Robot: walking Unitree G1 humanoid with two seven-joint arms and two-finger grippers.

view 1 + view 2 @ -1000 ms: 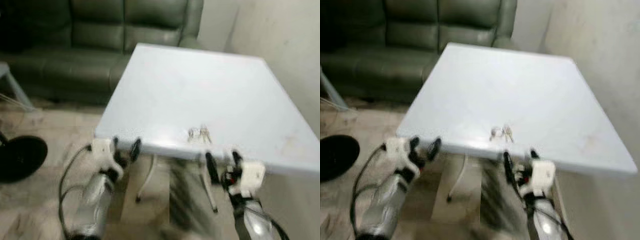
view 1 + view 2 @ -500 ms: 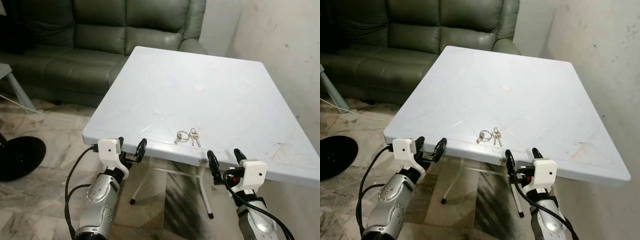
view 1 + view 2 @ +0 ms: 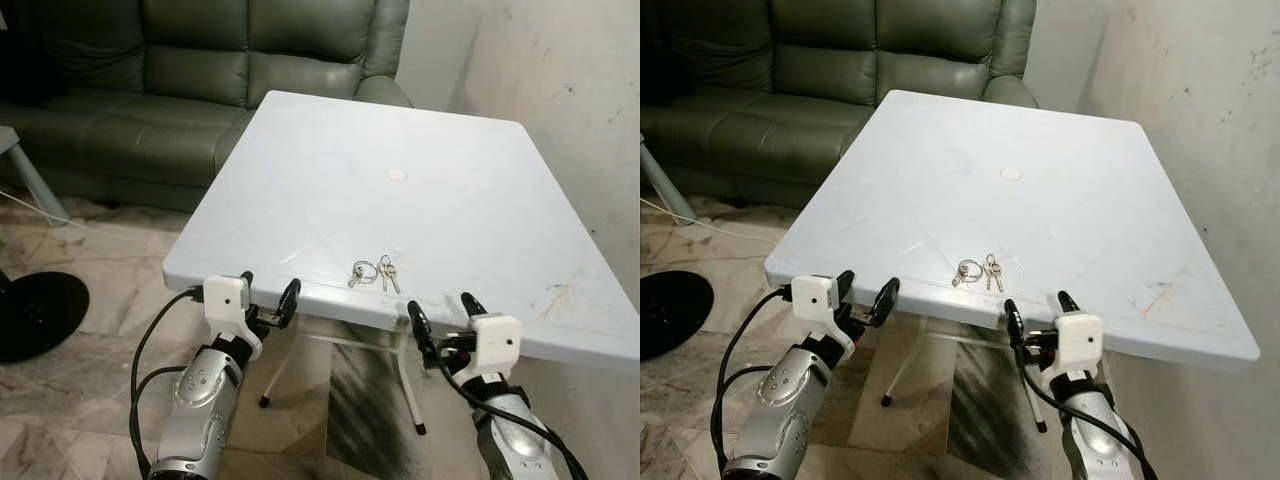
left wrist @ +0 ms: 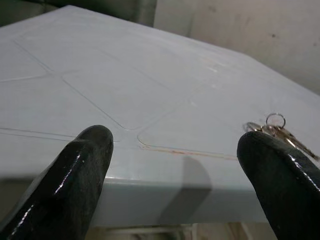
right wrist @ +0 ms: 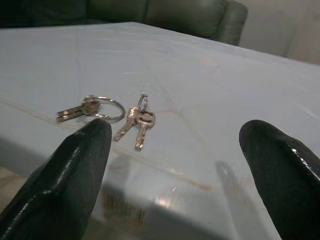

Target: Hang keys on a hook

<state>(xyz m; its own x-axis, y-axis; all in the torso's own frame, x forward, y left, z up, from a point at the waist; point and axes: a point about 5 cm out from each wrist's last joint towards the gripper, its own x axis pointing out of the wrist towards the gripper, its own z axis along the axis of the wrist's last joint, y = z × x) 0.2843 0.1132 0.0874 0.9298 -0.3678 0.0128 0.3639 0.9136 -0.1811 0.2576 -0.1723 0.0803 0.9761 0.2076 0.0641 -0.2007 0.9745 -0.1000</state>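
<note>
Both hands [image 3: 268,290] [image 3: 441,308] nearer table edge [image 3: 300,292], keys [image 5: 107,111] close-up

Even, soft indoor light, sharp frames (wrist foregrounds slightly blurred).

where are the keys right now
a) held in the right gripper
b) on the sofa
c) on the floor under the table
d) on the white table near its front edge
d: the keys lie flat on the white table near its front edge, with the right gripper open just short of that edge and nothing between its fingers.
</note>
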